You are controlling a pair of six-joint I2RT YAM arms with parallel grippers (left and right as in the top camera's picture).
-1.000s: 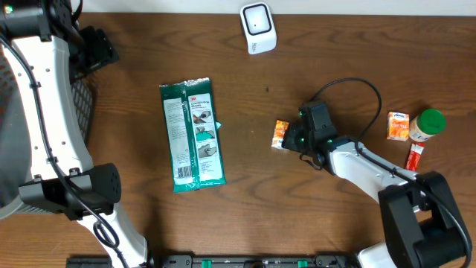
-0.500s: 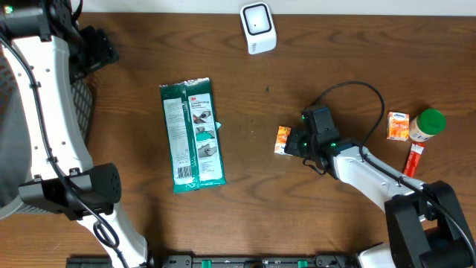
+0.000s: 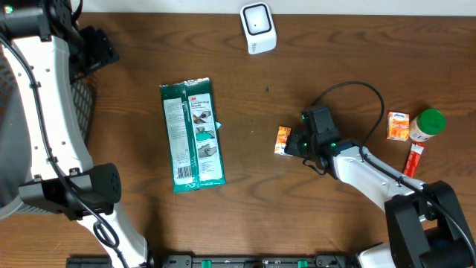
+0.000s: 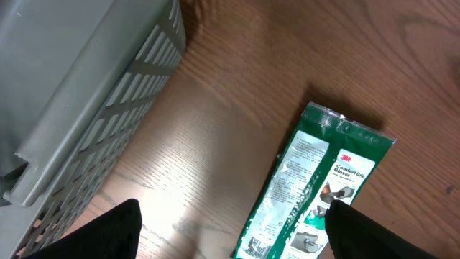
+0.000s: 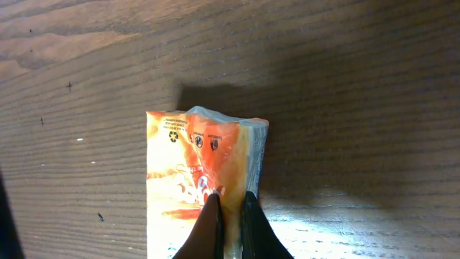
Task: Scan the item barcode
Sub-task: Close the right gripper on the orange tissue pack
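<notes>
Down on orange packet, right gripper

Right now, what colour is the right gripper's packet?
The packet is orange and white; clearest from right wrist.

Green 3M pack lies flat; grey basket far left, green-capped bottle far right.

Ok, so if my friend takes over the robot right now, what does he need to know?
The right fingers are shut, pinching the orange packet by one edge, mid-table.
The left fingers are open and empty, over the table between the grey basket and the green pack.
The white scanner sits at the far edge, well away from the packet.
Done: packet grabbed. Left: bring it to the scanner and show its barcode.
</notes>
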